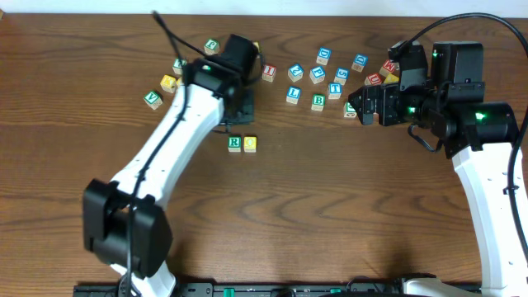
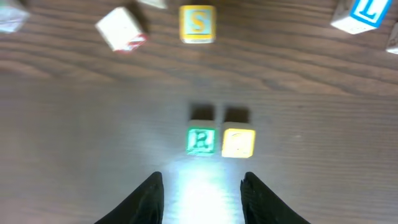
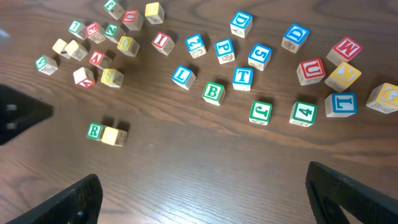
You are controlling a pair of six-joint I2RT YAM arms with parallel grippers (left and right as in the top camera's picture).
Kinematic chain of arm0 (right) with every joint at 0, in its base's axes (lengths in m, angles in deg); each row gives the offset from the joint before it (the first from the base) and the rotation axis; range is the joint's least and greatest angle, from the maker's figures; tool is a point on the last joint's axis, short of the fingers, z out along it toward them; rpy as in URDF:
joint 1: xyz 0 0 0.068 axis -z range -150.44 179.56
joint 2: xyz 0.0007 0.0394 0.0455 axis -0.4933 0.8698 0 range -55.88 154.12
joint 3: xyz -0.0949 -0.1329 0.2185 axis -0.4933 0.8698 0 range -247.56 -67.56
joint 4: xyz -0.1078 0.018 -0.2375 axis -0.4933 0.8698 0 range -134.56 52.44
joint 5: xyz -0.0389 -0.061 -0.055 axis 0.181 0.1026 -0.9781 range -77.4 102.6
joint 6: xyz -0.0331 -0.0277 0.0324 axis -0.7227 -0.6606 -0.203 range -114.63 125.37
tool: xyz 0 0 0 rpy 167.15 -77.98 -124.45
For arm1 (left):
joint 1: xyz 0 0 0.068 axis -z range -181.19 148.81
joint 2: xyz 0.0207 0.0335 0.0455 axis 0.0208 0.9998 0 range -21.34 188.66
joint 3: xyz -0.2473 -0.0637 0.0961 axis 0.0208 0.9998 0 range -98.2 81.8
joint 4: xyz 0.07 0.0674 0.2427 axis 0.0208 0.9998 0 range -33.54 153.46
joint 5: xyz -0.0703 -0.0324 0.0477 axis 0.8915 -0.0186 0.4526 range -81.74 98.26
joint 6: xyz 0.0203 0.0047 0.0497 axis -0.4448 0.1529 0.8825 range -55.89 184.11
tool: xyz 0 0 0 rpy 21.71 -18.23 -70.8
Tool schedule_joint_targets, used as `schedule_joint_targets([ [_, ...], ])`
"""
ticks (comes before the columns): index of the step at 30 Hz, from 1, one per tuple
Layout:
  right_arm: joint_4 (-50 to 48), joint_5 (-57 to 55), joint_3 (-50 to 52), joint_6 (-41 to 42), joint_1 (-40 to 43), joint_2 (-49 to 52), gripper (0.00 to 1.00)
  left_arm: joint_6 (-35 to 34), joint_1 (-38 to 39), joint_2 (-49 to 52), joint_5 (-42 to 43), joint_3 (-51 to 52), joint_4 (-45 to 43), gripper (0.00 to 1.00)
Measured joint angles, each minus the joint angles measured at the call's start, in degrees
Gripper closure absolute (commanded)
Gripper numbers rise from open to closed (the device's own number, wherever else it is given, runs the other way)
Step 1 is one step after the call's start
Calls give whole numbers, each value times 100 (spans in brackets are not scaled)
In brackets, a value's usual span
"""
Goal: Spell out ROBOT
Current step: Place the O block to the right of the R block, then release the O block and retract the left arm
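Observation:
A green R cube (image 1: 234, 143) and a yellow-faced cube (image 1: 250, 143) sit side by side with a small gap between them on the wooden table (image 1: 330, 198). In the left wrist view the R cube (image 2: 201, 140) and its yellow neighbour (image 2: 238, 143) lie just ahead of my left gripper (image 2: 202, 185), which is open and holds nothing. My left gripper (image 1: 238, 118) hovers just behind the pair. The green B cube (image 3: 213, 92) and blue T cube (image 3: 242, 78) lie in the loose scatter. My right gripper (image 3: 205, 193) is wide open above bare wood, near the scatter's right side (image 1: 356, 105).
Many loose letter cubes lie along the back of the table: a yellow S cube (image 2: 197, 23), a blue L cube (image 3: 181, 75), a green J cube (image 3: 260, 112), a green 4 cube (image 3: 303, 114), a red M cube (image 3: 346, 48). A green V cube (image 1: 153, 100) sits far left.

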Motion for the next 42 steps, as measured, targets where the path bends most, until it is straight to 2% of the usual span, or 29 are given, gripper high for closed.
schedule_joint_targets([
  [15, -7, 0, 0, 0, 0, -2, 1, 654, -1257, -507, -46, 0, 505, 59],
  [16, -9, 0, 0, -2, 0, -2, 1, 675, -1292, -507, -50, 0, 525, 54],
  [28, 48, 2, 0, -2, 0, -2, 1, 911, -1360, -507, -35, 0, 522, 36],
  [42, -197, 74, 0, 197, 0, -2, 1, 931, -1360, -507, -35, 0, 509, 35],
])
